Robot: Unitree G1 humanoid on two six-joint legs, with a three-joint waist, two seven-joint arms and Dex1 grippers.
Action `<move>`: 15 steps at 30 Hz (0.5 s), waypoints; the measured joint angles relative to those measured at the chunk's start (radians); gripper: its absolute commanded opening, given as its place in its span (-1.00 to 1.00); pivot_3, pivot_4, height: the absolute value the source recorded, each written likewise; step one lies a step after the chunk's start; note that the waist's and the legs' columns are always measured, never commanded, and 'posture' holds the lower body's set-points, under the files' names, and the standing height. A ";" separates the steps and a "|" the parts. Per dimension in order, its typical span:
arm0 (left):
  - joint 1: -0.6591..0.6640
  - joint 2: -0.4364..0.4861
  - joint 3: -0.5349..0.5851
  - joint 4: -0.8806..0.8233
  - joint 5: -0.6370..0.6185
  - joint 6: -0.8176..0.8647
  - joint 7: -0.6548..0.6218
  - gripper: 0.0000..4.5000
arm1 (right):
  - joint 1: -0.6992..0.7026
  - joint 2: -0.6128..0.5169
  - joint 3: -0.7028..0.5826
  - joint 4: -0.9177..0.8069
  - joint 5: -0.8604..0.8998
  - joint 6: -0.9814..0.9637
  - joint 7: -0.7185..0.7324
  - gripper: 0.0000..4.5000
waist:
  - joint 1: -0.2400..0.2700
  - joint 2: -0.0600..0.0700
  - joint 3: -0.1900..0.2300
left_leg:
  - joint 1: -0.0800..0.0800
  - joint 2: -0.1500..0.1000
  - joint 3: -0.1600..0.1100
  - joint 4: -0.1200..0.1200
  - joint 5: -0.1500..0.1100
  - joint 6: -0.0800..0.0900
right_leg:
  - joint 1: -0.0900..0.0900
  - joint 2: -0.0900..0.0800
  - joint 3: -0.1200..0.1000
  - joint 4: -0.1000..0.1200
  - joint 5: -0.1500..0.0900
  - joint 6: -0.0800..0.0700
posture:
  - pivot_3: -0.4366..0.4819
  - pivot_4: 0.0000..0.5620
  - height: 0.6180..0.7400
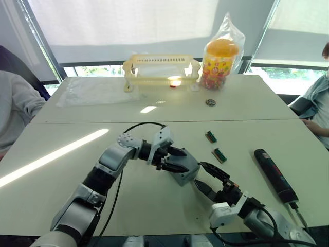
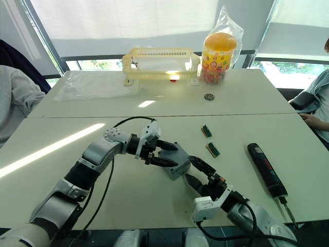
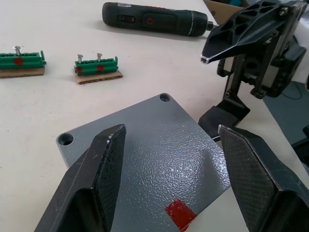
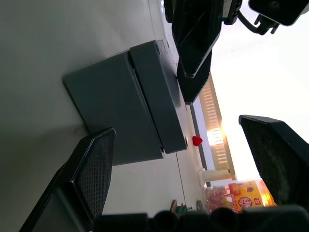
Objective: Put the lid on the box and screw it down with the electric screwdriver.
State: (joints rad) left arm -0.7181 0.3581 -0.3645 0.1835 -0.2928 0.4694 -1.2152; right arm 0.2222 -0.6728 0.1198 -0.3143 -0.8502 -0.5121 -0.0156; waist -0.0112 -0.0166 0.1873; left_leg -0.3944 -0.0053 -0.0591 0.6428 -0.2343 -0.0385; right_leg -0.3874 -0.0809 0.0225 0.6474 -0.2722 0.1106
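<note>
The grey box stands at the table's middle with the flat grey lid lying on top of it. A screw hole shows in two of the lid's corners and a red mark near its edge. My left gripper is open and reaches over the top of the lid from the left. From the near right, my open right gripper points at the box's side with a small gap between them. The black electric screwdriver lies flat on the table to the right, clear of both grippers.
Two green connector pieces holding screws lie between the box and the screwdriver. At the far side stand a cream basket, a candy jar and a small round part. People sit at both table ends.
</note>
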 measured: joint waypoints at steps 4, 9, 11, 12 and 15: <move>0.012 -0.003 0.004 -0.016 -0.001 0.007 0.006 0.38 | 0.003 0.012 -0.008 -0.006 0.007 0.001 0.000 0.97 | 0.000 0.000 0.000 | 0.000 0.000 0.000 0.000 0.000 0.000 | 0.000 0.000 0.000 0.000 0.000 0.000 | -0.05 -0.47 1.00; 0.027 0.000 0.004 -0.049 -0.003 0.024 -0.002 0.38 | 0.005 0.017 -0.010 -0.005 0.009 0.001 0.000 0.97 | 0.000 0.000 0.000 | 0.000 0.000 0.000 0.000 0.000 0.000 | 0.000 0.000 0.000 0.000 0.000 0.000 | -0.05 -0.47 1.00; 0.032 0.001 0.004 -0.055 -0.004 0.024 -0.007 0.38 | 0.005 0.017 -0.014 -0.005 0.010 0.001 -0.001 0.97 | 0.000 0.000 0.000 | 0.000 0.000 0.000 0.000 0.000 0.000 | 0.000 0.000 0.000 0.000 0.000 0.000 | -0.05 -0.47 1.00; 0.035 0.003 0.004 -0.060 -0.004 0.024 -0.011 0.38 | 0.005 0.017 -0.016 -0.004 0.010 0.001 -0.002 0.97 | 0.000 0.000 0.000 | 0.000 0.000 0.000 0.000 0.000 0.000 | 0.000 0.000 0.000 0.000 0.000 0.000 | -0.05 -0.47 1.00; 0.037 0.006 0.004 -0.066 -0.003 0.025 -0.018 0.38 | 0.004 0.017 -0.021 -0.004 0.010 0.001 -0.004 0.97 | 0.000 0.000 0.000 | 0.000 0.000 0.000 0.000 0.000 0.000 | 0.000 0.000 0.000 0.000 0.000 0.000 | -0.05 -0.47 1.00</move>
State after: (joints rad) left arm -0.6813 0.3645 -0.3610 0.1178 -0.2960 0.4949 -1.2327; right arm 0.2265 -0.6561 0.0991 -0.3184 -0.8399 -0.5112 -0.0196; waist -0.0111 -0.0166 0.1873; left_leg -0.3946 -0.0052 -0.0591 0.6427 -0.2343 -0.0384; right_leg -0.3876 -0.0809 0.0226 0.6474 -0.2724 0.1105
